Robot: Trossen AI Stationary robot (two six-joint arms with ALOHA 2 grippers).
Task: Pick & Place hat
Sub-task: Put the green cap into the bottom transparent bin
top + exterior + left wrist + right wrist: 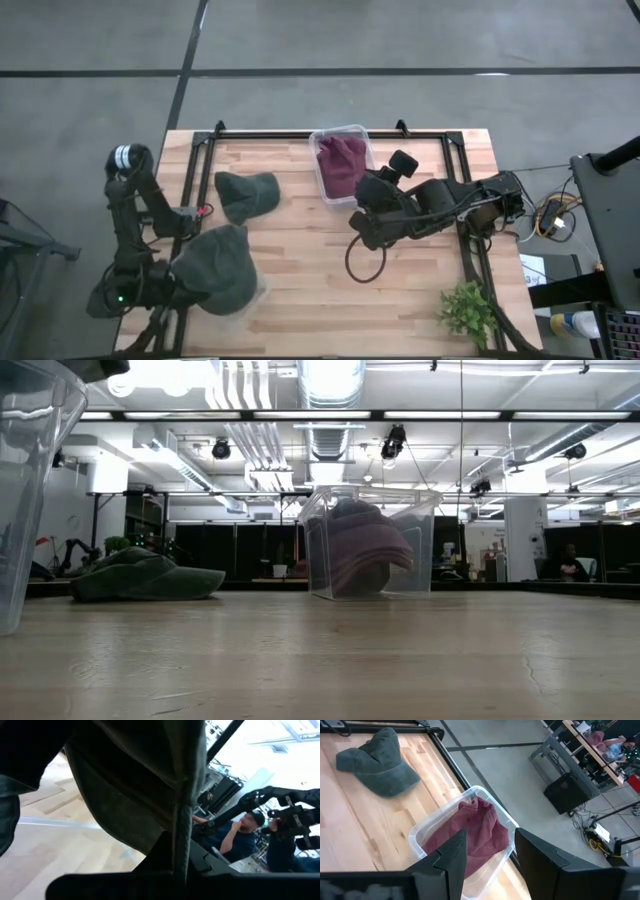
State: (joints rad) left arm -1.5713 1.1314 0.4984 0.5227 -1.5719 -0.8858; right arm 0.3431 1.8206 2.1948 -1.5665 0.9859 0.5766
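Note:
My left gripper [178,284] is at the table's near left corner, shut on a dark green hat [225,270]. This hat fills the left wrist view as dark cloth [140,770]. A second green hat [245,195] lies flat on the wood, farther back. A maroon hat [342,165] sits inside a clear bin [340,133] at the far edge. My right gripper [490,840] hovers open above the table near that bin, with nothing between its fingers. My left gripper pinches a fold of the green hat's cloth [184,825] between its two fingers. It comes in level from the table's left side. The hat spreads out from the fingers toward the table's middle. Whether its underside rests on anything I cannot tell.
A clear container wall [30,480] stands close at the near left, with dark cloth [95,368] at its top. A black cable loop [365,262] lies under the right arm. A small green plant [468,310] stands at the near right. Black frame rails [470,250] border the table.

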